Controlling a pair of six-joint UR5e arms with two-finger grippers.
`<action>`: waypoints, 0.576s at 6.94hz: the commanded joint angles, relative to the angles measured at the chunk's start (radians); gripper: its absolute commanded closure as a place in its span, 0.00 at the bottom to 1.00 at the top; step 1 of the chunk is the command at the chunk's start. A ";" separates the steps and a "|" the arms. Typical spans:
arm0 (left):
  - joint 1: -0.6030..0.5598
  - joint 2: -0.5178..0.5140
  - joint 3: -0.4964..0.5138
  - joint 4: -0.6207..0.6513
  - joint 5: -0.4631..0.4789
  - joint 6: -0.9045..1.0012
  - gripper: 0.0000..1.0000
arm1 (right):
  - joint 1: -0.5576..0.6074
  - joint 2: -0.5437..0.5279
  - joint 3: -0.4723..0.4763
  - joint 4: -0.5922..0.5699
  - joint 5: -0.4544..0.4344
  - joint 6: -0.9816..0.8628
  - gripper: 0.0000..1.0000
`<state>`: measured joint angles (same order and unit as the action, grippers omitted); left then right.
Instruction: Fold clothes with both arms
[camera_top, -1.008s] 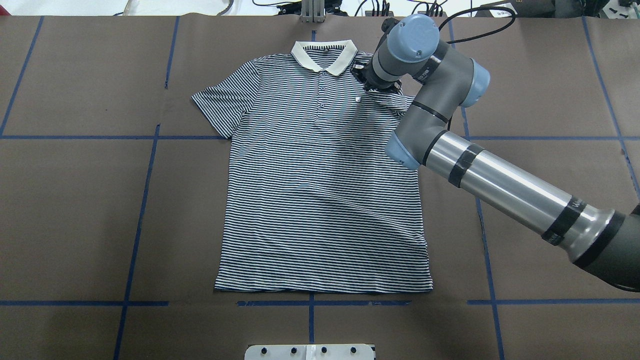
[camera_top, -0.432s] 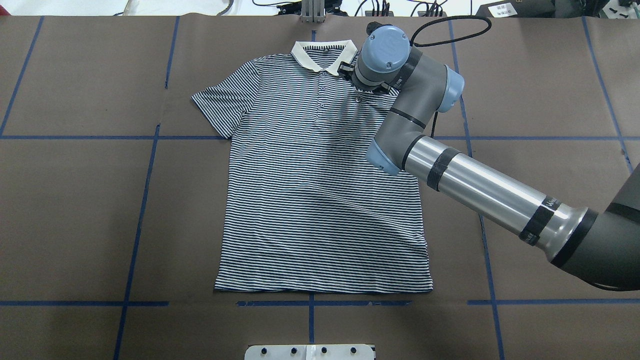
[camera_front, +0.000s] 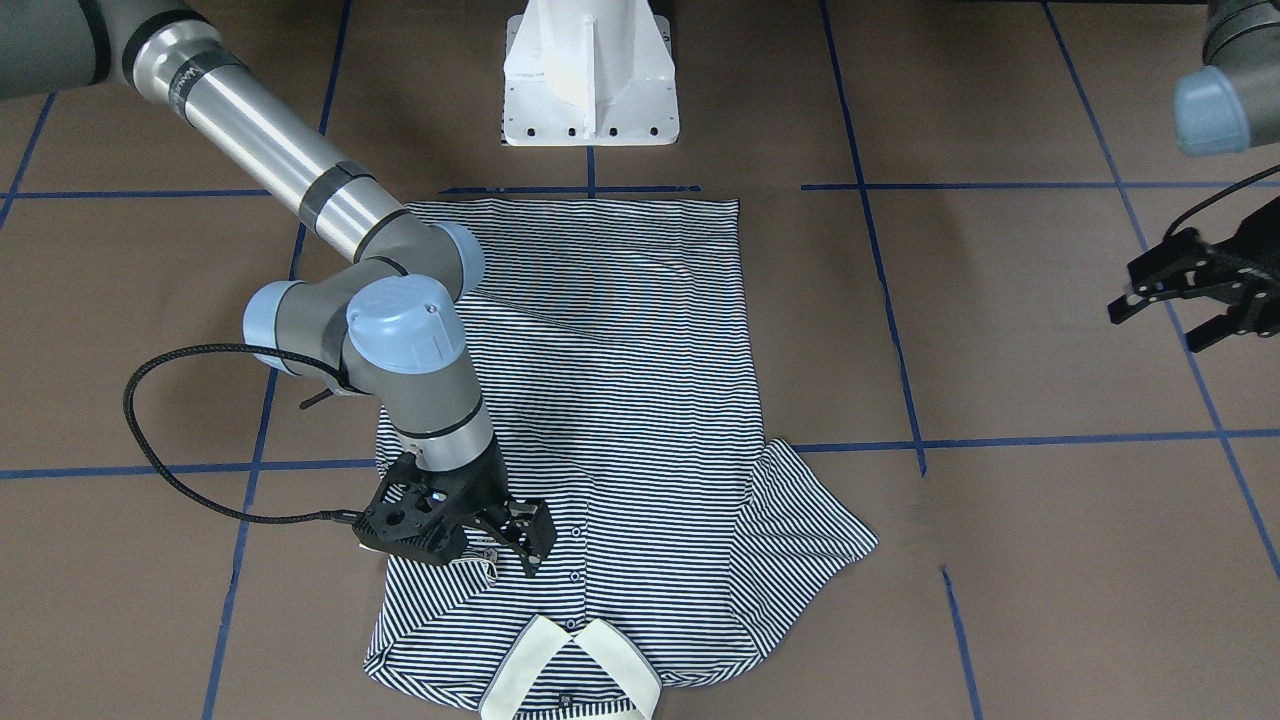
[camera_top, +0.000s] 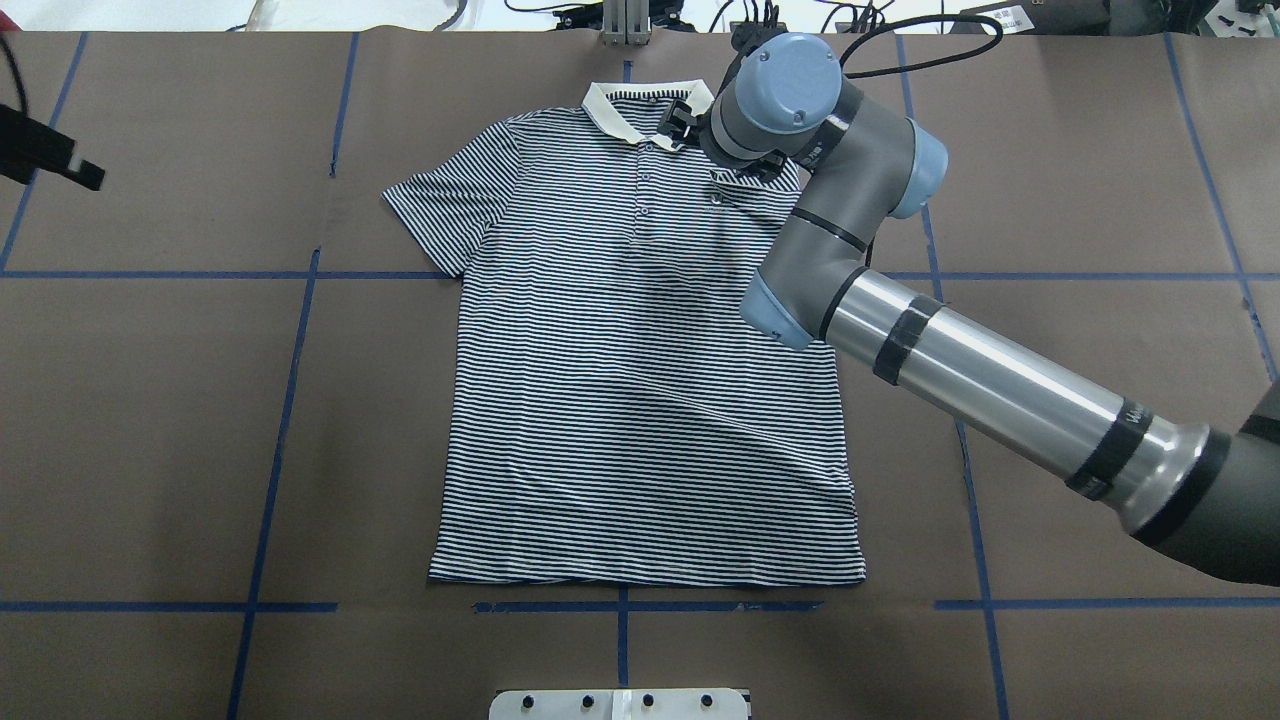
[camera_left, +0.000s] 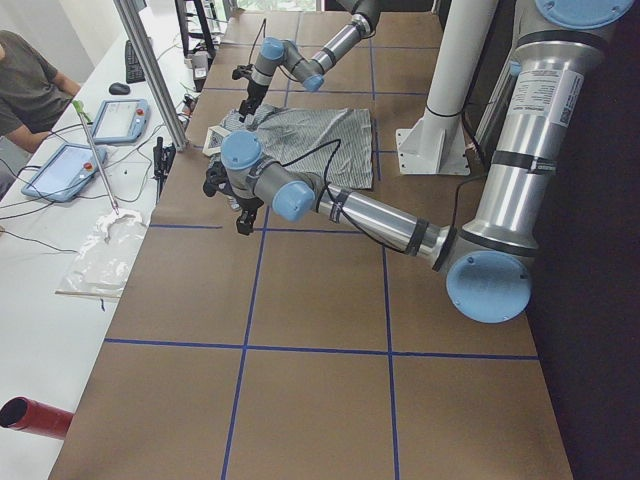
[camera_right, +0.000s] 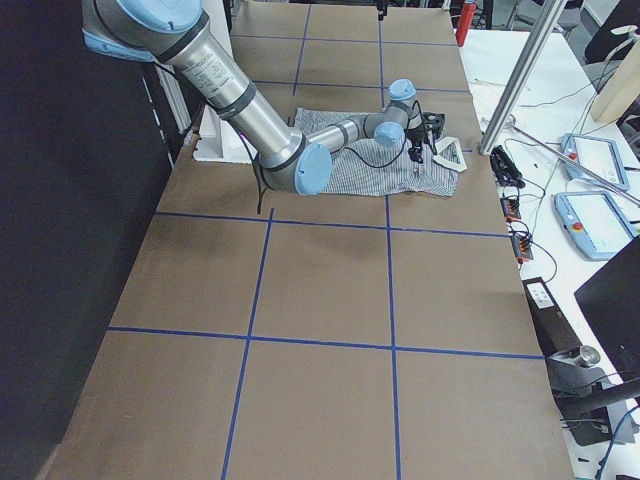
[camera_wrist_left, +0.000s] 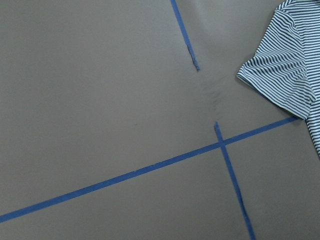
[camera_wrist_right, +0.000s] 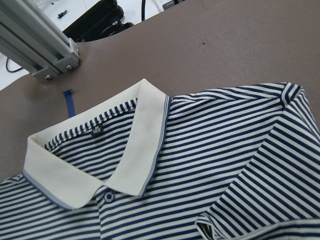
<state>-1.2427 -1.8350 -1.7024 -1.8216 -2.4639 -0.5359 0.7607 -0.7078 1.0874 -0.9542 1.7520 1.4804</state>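
Right gripper (camera_front: 510, 548) sits low over the chest of the polo shirt (camera_top: 640, 400), just beside the collar (camera_wrist_right: 135, 150). Its jaws are opening, not pinching cloth.

Right sleeve (camera_front: 440, 600) lies folded in across the chest, its hem right under the gripper. Left sleeve (camera_front: 800, 520) lies spread out. The shirt lies flat mid-table (camera_top: 150, 420), collar on the far side from the robot.

Risks as I see them:
- If cloth snags on the opening jaws and the arm lifts, the sleeve peels back out and the fold is lost.
- A fingertip catching the lower layer or the collar would drag the whole front.
- Left gripper (camera_front: 1160, 322) hangs with jaws apart, well clear of the shirt, so nothing pins it. Any sideways pull could slide or bunch it.
- Cable (camera_front: 140, 420) loops near the shirt's edge and might sweep the fabric.
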 joint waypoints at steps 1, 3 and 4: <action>0.144 -0.148 0.100 -0.045 0.177 -0.315 0.00 | 0.012 -0.146 0.212 -0.005 0.075 -0.005 0.00; 0.282 -0.346 0.452 -0.268 0.372 -0.488 0.07 | 0.014 -0.261 0.365 -0.005 0.090 -0.008 0.00; 0.310 -0.416 0.598 -0.350 0.435 -0.490 0.13 | 0.015 -0.294 0.400 -0.005 0.087 -0.006 0.00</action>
<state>-0.9795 -2.1614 -1.2835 -2.0623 -2.1125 -0.9921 0.7747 -0.9562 1.4330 -0.9588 1.8380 1.4735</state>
